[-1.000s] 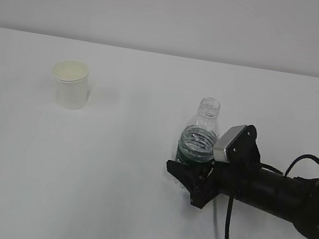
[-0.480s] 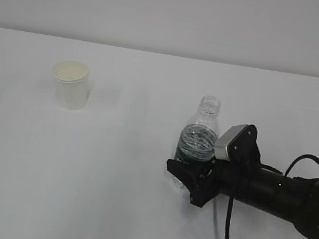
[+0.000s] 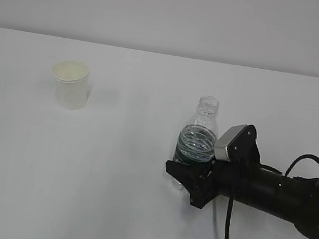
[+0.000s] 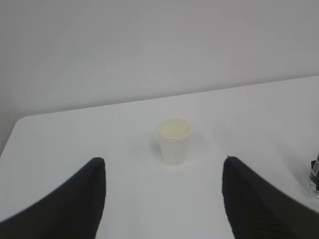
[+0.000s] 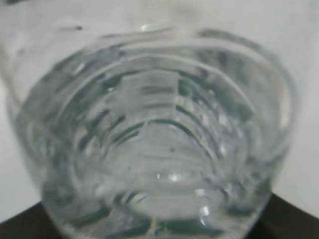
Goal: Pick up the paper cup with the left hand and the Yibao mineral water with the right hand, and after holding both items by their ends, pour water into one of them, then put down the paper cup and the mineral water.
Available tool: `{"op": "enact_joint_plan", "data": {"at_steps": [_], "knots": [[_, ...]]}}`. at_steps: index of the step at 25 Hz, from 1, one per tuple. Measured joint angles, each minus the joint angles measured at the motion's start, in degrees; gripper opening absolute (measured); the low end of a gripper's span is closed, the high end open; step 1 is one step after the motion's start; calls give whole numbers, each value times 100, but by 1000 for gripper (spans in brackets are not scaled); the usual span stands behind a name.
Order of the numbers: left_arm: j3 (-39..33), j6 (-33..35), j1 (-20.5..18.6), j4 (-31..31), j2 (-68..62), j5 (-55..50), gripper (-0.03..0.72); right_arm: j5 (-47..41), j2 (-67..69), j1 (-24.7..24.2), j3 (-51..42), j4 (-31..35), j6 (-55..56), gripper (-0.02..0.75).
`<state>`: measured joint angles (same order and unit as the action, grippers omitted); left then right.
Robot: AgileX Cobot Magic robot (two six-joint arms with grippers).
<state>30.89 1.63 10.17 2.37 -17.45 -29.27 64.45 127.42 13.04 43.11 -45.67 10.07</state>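
The paper cup (image 3: 70, 84) stands upright at the left of the white table. It also shows in the left wrist view (image 4: 174, 141), ahead of my left gripper (image 4: 163, 199), which is open, empty and well short of it. The left gripper is out of the exterior view. The Yibao mineral water (image 3: 197, 142), uncapped with a dark green label, stands right of centre. My right gripper (image 3: 188, 177) reaches in from the right with its jaws on either side of the bottle's lower body. The bottle (image 5: 154, 134) fills the right wrist view, with the dark fingers pressed at its sides.
The white table (image 3: 107, 178) ends at a pale wall behind. The right arm (image 3: 281, 196) lies low over the table's right side, with a black cable (image 3: 227, 233) hanging toward the front edge. The bottle's edge (image 4: 315, 174) shows at the right of the left wrist view.
The right gripper and the bottle's lower body have hardly moved. The cup has not moved.
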Motion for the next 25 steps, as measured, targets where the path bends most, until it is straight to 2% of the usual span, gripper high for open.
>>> {"op": "enact_joint_plan", "data": {"at_steps": [13,25], "knots": [[0,0,0,0,0,0,519,-386,-639,0,-33,-200,71,446],[0,0,0,0,0,0,519,-670,-1178,0,-46,-779,588,445]]}}
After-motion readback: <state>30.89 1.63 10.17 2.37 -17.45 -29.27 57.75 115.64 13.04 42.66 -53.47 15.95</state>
